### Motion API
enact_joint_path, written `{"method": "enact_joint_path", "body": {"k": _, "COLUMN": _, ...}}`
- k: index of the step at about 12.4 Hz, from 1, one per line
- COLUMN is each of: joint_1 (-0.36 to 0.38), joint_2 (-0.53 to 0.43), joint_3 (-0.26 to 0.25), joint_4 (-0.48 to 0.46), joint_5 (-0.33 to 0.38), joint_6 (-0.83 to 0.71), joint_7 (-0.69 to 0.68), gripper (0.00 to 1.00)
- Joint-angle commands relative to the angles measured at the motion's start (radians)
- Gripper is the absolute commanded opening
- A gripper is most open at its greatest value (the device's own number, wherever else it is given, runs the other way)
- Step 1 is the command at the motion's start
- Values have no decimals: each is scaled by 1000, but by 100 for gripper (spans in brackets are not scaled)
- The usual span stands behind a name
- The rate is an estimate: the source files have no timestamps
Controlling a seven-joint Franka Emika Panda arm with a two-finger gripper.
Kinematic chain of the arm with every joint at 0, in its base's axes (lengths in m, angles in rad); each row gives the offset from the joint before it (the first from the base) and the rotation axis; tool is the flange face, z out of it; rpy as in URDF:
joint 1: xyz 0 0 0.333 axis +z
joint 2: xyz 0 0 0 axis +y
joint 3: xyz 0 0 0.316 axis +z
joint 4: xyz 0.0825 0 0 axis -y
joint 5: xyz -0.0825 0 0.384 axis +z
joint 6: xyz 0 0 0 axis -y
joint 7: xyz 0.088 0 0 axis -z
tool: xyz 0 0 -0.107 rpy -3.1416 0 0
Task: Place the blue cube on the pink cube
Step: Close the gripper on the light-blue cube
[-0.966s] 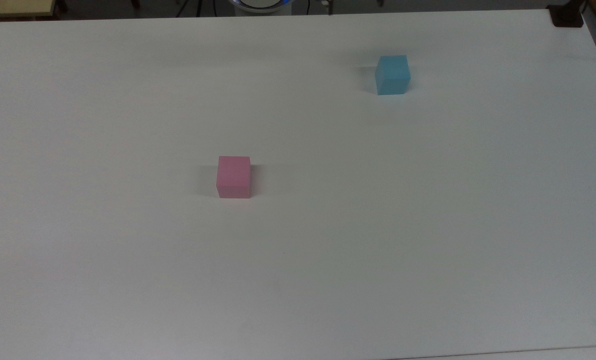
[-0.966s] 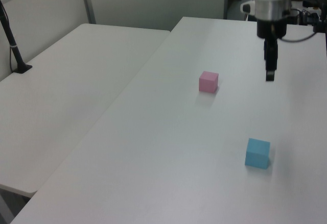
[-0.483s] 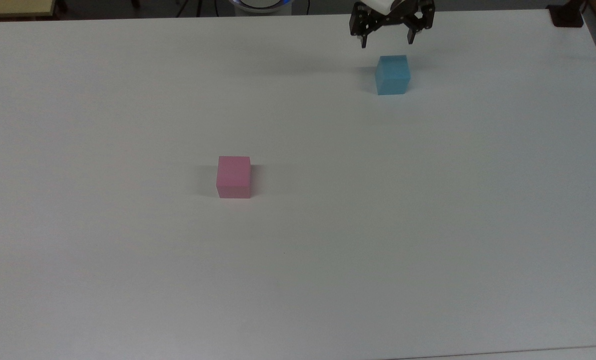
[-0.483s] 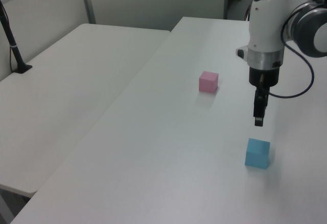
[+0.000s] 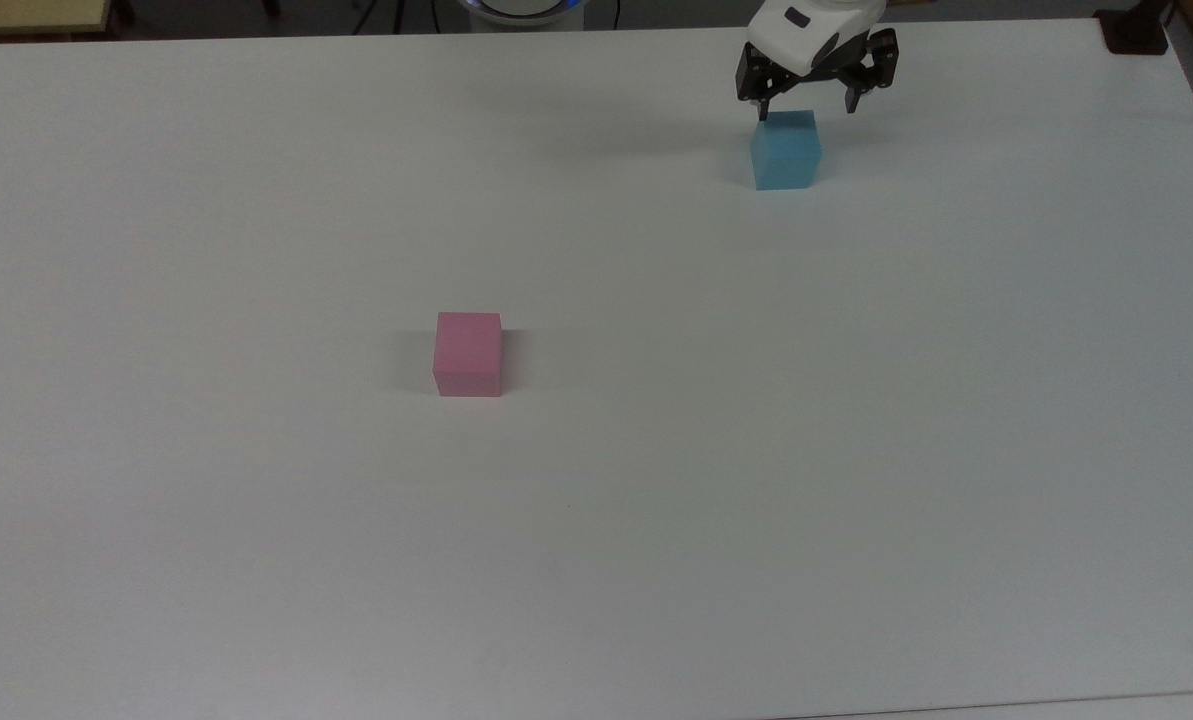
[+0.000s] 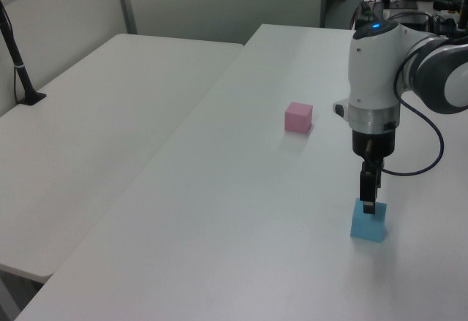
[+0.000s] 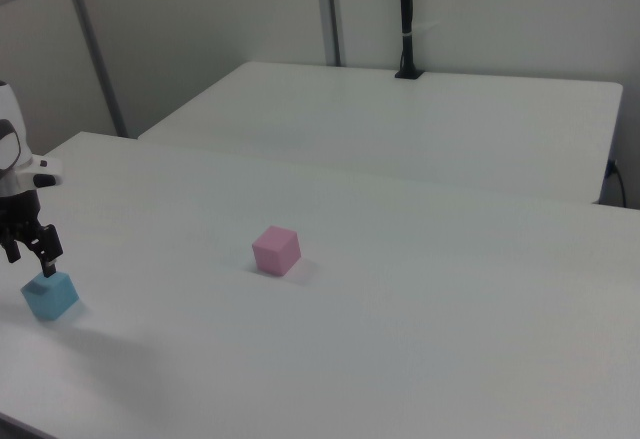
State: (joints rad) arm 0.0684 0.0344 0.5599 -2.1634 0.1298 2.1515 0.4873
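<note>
The white tabletop (image 5: 856, 450) is seen as a broad bare surface; wide open room lies on every side of the pink cube (image 5: 468, 353), which is set near the middle, well apart from all edges. The blue cube (image 5: 785, 150) is placed close to the far edge in the top view, toward the far right corner but well short of the right edge. In the right view it is found near the tabletop's near left corner. The two cubes are well apart, with nothing between them.

The pincer (image 5: 812, 106) is held directly over the blue cube, pointing downward. Its fingers (image 5: 764, 102) are spread wider than the cube, one to each side of the cube's top, and nothing is grasped. In the left view the fingertips overlap the cube's upper part, but they are still above the cube, not touching it.

The blue cube is noted as light sky-blue, matte, plain-faced, resting flat. The pink cube is pastel, matte, of similar size, also resting flat.
</note>
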Motion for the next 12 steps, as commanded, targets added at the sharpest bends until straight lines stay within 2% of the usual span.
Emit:
{"method": "enact_joint_path", "body": {"k": 1, "joint_1": 7, "joint_2": 18, "joint_3": -2, "joint_4": -18, "joint_5": -85, "joint_6": 21, "joint_7": 59, "gripper": 98}}
{"method": "enact_joint_path", "body": {"k": 5, "joint_1": 8, "joint_2": 77, "joint_3": -2, "joint_4": -12, "joint_5": -149, "joint_6": 59, "joint_7": 123, "gripper": 98}}
{"method": "enact_joint_path", "body": {"k": 9, "joint_1": 34, "joint_2": 114, "joint_3": -2, "joint_4": -12, "joint_5": -171, "joint_6": 73, "joint_7": 152, "gripper": 97}}
{"method": "enact_joint_path", "body": {"k": 10, "joint_1": 37, "joint_2": 114, "joint_3": -2, "joint_4": -10, "joint_5": -189, "joint_6": 70, "joint_7": 181, "gripper": 87}}
{"method": "enact_joint_path", "body": {"k": 11, "joint_1": 37, "joint_2": 110, "joint_3": -2, "joint_4": -6, "joint_5": -199, "joint_6": 61, "joint_7": 197, "gripper": 59}}
{"method": "enact_joint_path", "body": {"k": 12, "joint_1": 31, "joint_2": 111, "joint_3": -2, "joint_4": 2, "joint_5": -199, "joint_6": 57, "joint_7": 198, "gripper": 37}}
